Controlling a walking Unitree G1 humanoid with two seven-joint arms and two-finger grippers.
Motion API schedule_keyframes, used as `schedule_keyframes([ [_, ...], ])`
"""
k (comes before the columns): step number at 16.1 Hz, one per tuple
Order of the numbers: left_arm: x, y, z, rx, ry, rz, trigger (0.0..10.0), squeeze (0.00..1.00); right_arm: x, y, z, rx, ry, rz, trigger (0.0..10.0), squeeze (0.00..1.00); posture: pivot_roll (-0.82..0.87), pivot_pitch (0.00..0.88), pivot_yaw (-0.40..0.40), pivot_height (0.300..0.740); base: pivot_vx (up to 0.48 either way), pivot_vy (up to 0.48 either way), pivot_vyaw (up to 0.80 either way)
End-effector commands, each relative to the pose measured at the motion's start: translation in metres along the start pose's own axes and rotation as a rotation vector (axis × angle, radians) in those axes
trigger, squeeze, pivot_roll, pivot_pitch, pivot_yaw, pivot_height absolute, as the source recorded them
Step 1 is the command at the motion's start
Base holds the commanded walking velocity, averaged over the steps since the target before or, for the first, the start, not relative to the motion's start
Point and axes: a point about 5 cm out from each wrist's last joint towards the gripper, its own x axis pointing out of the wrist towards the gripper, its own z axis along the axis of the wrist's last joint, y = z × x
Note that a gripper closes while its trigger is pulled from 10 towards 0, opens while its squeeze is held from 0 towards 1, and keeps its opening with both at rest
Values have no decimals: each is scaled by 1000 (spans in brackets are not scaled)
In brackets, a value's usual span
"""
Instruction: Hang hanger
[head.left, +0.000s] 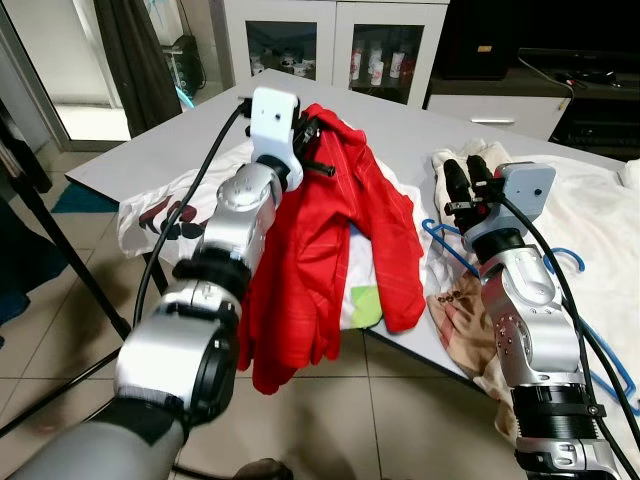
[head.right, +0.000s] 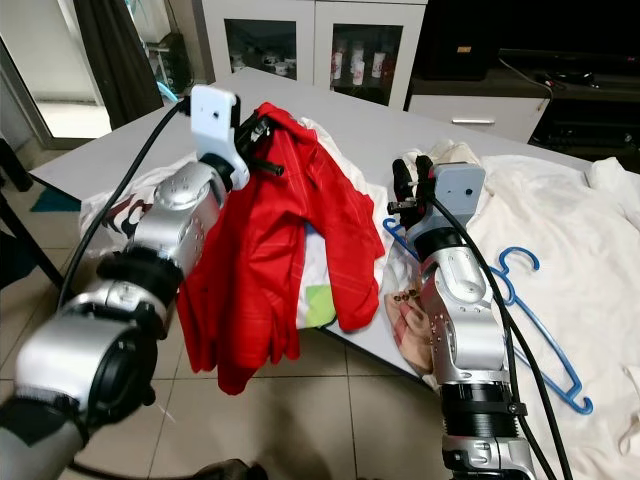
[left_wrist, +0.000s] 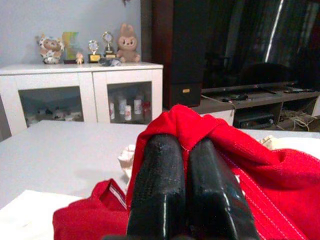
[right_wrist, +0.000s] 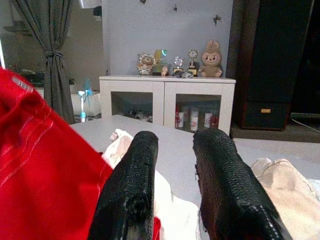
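Jaws: left gripper (head.left: 322, 148) clamped on red shirt (head.left: 330, 250); right gripper (head.left: 464, 185) parted, empty. Lift slowly; blue hanger (head.right: 520, 300) probably separate.

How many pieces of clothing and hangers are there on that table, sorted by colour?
Red garment, held up by the left gripper: 1
White or cream clothes, e.g.: several overlapping, count unclear
Blue hangers: at least 1
Total: cannot be fixed exactly
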Motion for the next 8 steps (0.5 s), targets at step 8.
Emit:
schedule_keyframes([
  [8,13,2,45,3,-174,-40,10000,0,0,-2,2,-6,6,-8,10000,0,30,0,32,740,0,0,0],
])
